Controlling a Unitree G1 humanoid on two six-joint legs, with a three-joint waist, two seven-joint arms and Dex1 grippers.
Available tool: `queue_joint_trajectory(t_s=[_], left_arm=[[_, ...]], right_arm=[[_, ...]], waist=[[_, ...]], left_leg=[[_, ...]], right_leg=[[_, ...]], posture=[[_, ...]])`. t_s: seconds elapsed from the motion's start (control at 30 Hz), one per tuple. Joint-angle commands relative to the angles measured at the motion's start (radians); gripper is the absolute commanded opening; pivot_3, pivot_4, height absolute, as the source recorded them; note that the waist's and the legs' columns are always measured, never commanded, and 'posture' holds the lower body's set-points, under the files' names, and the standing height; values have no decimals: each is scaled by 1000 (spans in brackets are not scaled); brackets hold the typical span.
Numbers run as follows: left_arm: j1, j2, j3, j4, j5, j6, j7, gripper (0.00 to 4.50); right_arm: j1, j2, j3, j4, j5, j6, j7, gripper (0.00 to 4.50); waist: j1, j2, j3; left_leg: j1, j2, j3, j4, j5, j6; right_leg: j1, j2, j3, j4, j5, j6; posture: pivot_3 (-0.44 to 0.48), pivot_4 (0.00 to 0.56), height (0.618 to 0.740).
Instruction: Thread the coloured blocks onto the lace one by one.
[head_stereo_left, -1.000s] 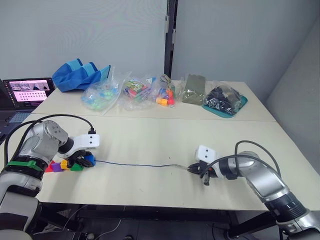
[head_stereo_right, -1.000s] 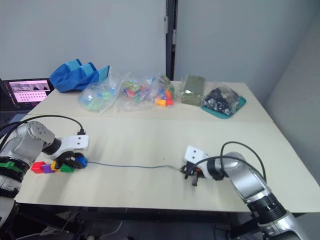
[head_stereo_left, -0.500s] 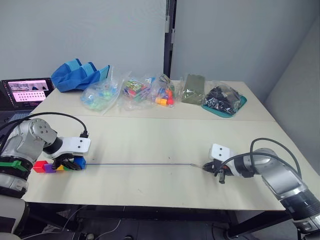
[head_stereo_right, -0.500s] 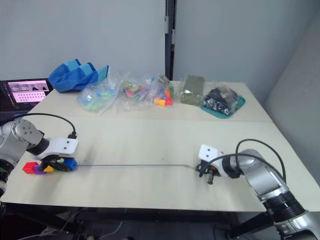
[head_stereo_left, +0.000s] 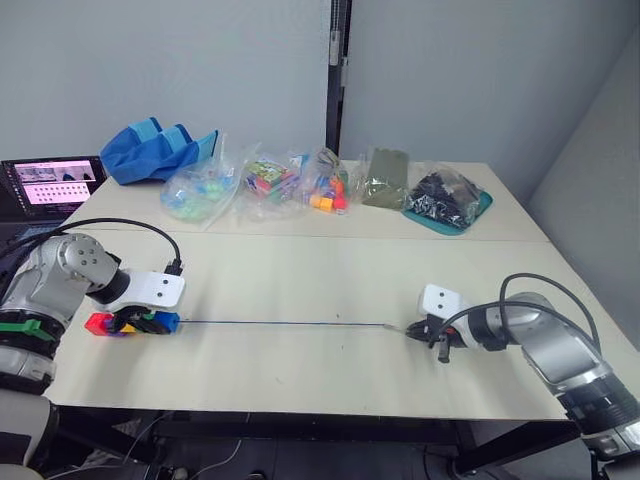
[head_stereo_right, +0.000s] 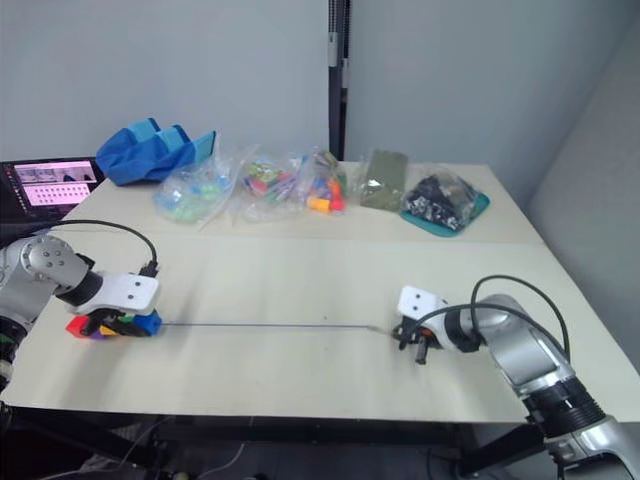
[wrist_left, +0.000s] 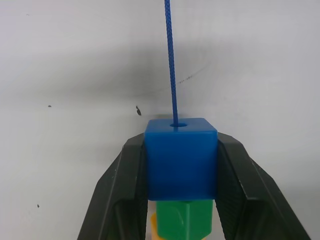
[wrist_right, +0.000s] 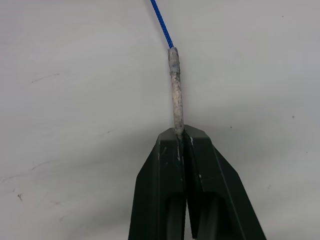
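The coloured blocks (head_stereo_left: 128, 323) sit in a row on the lace at the table's left, red at the outer end and blue innermost. My left gripper (wrist_left: 181, 160) is shut on the blue block (wrist_left: 181, 157), with the green one (wrist_left: 182, 219) right behind it. The thin blue lace (head_stereo_left: 290, 323) runs taut and straight across the table from the blue block's hole to the right. My right gripper (wrist_right: 181, 136) is shut on the lace's stiff pale tip (wrist_right: 175, 90), low over the table at the right (head_stereo_left: 432, 334).
Clear bags of mixed toy pieces (head_stereo_left: 270, 183) lie along the back of the table, with a blue cloth bag (head_stereo_left: 158, 148) at the back left and a teal tray (head_stereo_left: 448, 200) at the back right. A laptop screen (head_stereo_left: 50, 182) stands beyond the left edge.
The lace has gone from slack to taut. My right gripper pulled its tip further right a second ago and has held since. My left gripper and the blocks shifted slightly.
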Motion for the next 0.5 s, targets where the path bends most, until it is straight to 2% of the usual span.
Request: queue_joint_trajectory(t_s=[0.03,0.4,0.47,0.5], left_arm=[[17,8,28,15,-1,7,27,1201],[39,13,38,22,-3,22,53,1201],[38,2,57,26,-20,52,62,2262],[38,-1,61,29,-23,62,64,2560]], right_arm=[[-23,29,8,10,-17,-14,-7,0],[-26,93,37,42,-54,-48,10,0],[-28,111,28,49,-43,-38,9,0],[-31,117,26,47,-43,-37,8,313]], waist=[[-4,0,0],[-12,0,0],[-18,0,0],[-19,0,0]], left_leg=[[0,0,0,0,0,0],[1,0,0,0,0,0],[1,0,0,0,0,0],[1,0,0,0,0,0]], right_leg=[[0,0,0,0,0,0],[0,0,0,2,0,0],[0,0,0,2,0,0],[0,0,0,2,0,0]], posture=[[0,150,740],[0,150,740],[0,150,740],[0,150,740]])
